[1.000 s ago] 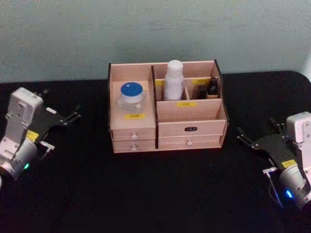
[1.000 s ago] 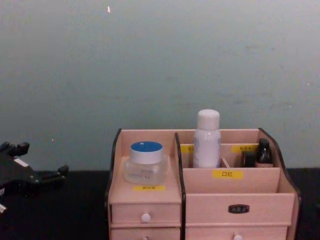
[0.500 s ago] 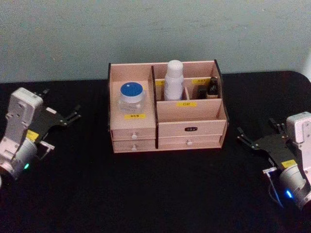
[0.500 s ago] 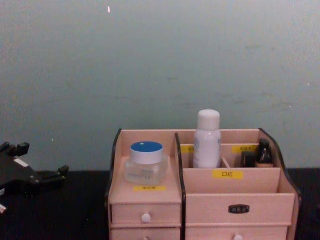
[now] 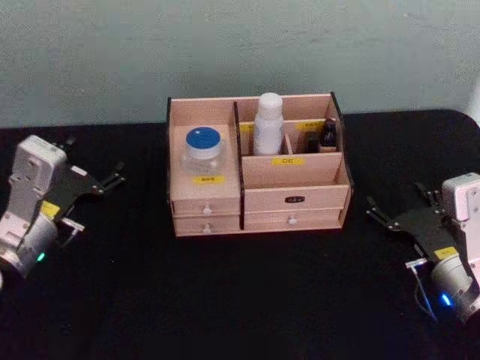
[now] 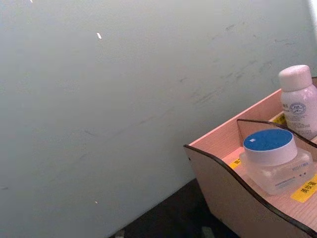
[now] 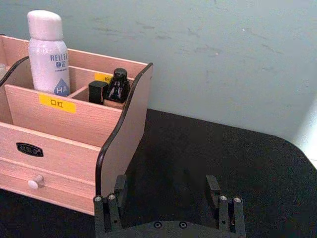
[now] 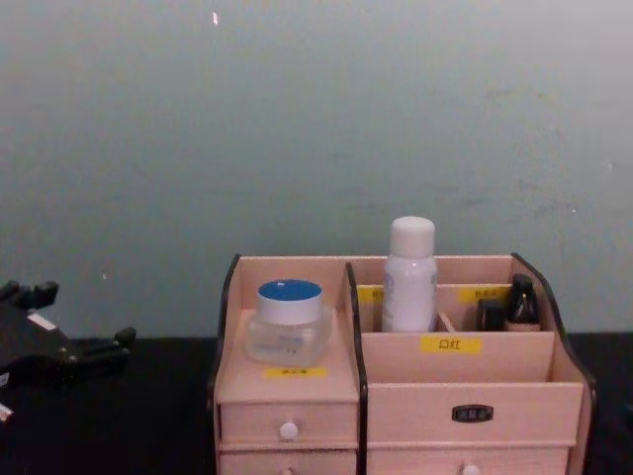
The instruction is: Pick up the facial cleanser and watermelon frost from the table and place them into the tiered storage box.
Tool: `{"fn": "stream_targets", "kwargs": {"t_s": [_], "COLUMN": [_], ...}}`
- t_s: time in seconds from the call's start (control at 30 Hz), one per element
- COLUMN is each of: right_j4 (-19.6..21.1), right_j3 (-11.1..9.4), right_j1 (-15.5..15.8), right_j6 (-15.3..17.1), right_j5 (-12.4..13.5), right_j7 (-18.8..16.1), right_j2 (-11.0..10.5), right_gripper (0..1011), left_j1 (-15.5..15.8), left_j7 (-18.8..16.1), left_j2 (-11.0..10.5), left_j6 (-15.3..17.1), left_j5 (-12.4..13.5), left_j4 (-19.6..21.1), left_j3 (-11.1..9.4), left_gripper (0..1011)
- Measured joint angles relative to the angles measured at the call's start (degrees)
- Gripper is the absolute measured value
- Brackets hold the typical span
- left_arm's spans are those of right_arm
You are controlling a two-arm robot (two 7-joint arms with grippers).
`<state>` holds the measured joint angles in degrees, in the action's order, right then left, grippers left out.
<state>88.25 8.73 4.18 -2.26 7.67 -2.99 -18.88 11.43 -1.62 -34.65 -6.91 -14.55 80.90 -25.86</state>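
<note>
The tiered storage box [image 5: 296,199] stands at the table's middle back, also in the chest view [image 8: 465,391]. A white-capped white bottle, the facial cleanser [image 5: 268,124] [image 7: 48,54] [image 8: 408,275], stands upright in its back middle compartment. A small dark bottle with a black cap, the watermelon frost [image 5: 328,133] [image 7: 117,88] [image 8: 521,302], sits in the back right compartment. My left gripper [image 5: 96,159] [image 8: 84,314] rests open at the table's left, well away from the box. My right gripper [image 5: 395,199] [image 7: 166,186] rests open at the right, with nothing between its fingers.
A clear jar with a blue lid [image 5: 203,148] [image 6: 272,158] [image 8: 289,319] sits on the box's left tier, above two small drawers. A small black item [image 7: 98,91] stands beside the dark bottle. The black table [image 5: 247,292] runs up to a pale green wall.
</note>
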Motion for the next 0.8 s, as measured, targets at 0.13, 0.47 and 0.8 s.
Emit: {"fn": "stream_targets", "kwargs": {"t_s": [0.13,0.47,0.8], "right_j4": [0.0,0.0,0.0], "right_j3": [0.0,0.0,0.0], "right_j1": [0.0,0.0,0.0], "right_j6": [0.0,0.0,0.0], "right_j5": [0.0,0.0,0.0], "right_j7": [0.0,0.0,0.0], "right_j2": [0.0,0.0,0.0], "right_gripper": [1000,1000,1000], "left_j1": [0.0,0.0,0.0], "left_j7": [0.0,0.0,0.0], "left_j2": [0.0,0.0,0.0], "left_j6": [0.0,0.0,0.0], "left_j5": [0.0,0.0,0.0], "left_j4": [0.0,0.0,0.0], "left_j3": [0.0,0.0,0.0], "left_gripper": [1001,1000,1001]}}
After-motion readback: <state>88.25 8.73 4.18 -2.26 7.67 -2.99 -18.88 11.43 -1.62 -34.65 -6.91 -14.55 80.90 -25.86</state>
